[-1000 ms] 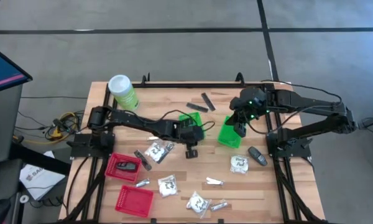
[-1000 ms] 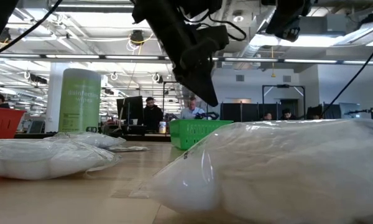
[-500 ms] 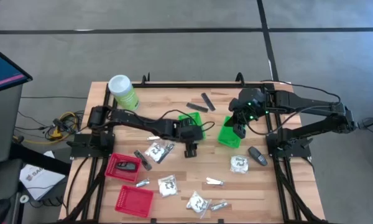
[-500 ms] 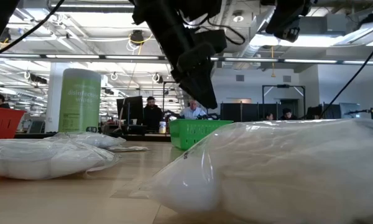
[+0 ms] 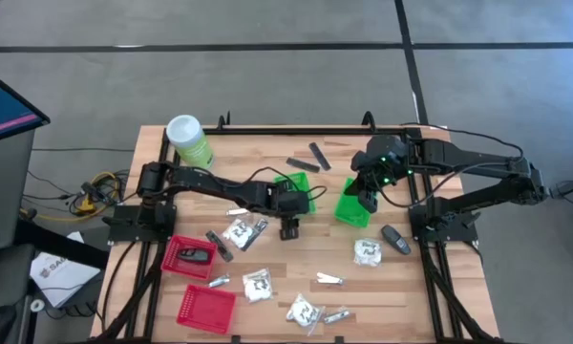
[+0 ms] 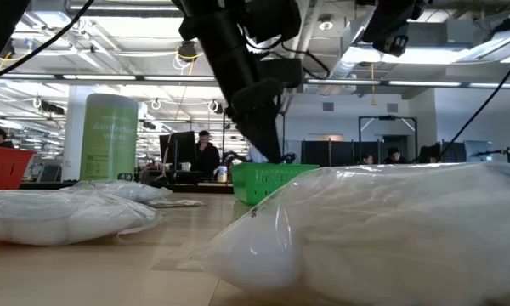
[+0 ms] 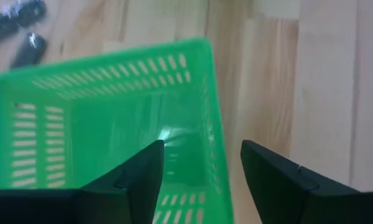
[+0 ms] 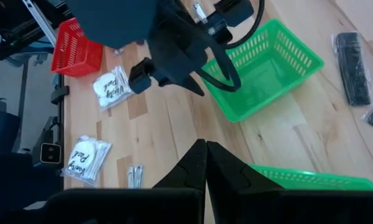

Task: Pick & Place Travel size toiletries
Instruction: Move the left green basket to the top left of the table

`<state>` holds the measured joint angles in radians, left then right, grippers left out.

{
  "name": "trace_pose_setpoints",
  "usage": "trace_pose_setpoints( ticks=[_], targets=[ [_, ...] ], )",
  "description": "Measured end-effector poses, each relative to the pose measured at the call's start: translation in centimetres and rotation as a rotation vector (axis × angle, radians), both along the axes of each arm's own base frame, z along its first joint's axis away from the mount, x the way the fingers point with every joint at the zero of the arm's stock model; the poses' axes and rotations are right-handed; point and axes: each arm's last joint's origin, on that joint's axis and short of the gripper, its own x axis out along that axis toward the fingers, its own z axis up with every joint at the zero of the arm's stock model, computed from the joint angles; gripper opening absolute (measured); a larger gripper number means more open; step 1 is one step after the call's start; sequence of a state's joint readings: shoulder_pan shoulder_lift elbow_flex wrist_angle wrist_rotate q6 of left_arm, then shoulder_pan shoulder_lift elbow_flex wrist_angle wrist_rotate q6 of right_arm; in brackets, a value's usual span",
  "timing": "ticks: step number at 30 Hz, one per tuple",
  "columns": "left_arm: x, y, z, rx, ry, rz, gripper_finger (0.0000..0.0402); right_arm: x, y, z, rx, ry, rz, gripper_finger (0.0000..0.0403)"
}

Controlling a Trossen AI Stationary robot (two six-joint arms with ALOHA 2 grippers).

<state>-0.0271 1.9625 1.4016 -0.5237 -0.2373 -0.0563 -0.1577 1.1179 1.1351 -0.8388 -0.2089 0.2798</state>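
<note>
My left gripper [image 7: 202,149] is open and points down over a green basket [image 7: 105,93], one finger above its inside and one outside its wall. A pale glint of light lies on the basket's bottom. White packets [image 5: 241,232], [image 5: 368,250], [image 5: 258,285], silvery sachets [image 5: 329,279], dark sticks [image 5: 302,164] and a dark oval piece [image 5: 394,239] lie flat on the table. My right gripper [image 8: 205,146] is shut with nothing in it, above the table next to a second green basket [image 5: 351,205].
A light-green canister [image 5: 186,139] stands at the far left corner. Two red baskets [image 5: 189,256], [image 5: 206,308] sit near the left front, one with a dark item inside. In the low view a large white packet [image 6: 391,229] lies close to the camera. People sit in the room behind.
My left gripper has dipped toward the green basket and shifted slightly toward the table's far edge. The right arm has kept still.
</note>
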Motion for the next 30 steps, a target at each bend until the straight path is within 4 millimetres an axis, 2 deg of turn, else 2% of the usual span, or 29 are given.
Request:
trace_pose_setpoints(
  ticks=[5, 11, 25, 30],
  targets=[
    [-0.7, 0.6, -1.1, -0.064, 0.043, -0.008, 0.0192, 0.1, 0.0, 0.1, -0.001, -0.009, 0.0, 0.0],
    [-0.8, 0.5, -1.2, -0.067, 0.052, -0.013, 0.017, 0.1, 0.0, 0.1, 0.002, -0.009, 0.002, 0.0],
    [-0.9, 0.9, -1.3, -0.079, 0.068, -0.01, 0.0017, 0.1, 0.0, 0.1, 0.019, -0.012, 0.016, 0.0],
    [-1.3, 1.7, -1.3, -0.079, 0.104, 0.013, 0.0011, 0.1, 0.0, 0.1, 0.019, -0.012, 0.016, 0.0]
  ],
)
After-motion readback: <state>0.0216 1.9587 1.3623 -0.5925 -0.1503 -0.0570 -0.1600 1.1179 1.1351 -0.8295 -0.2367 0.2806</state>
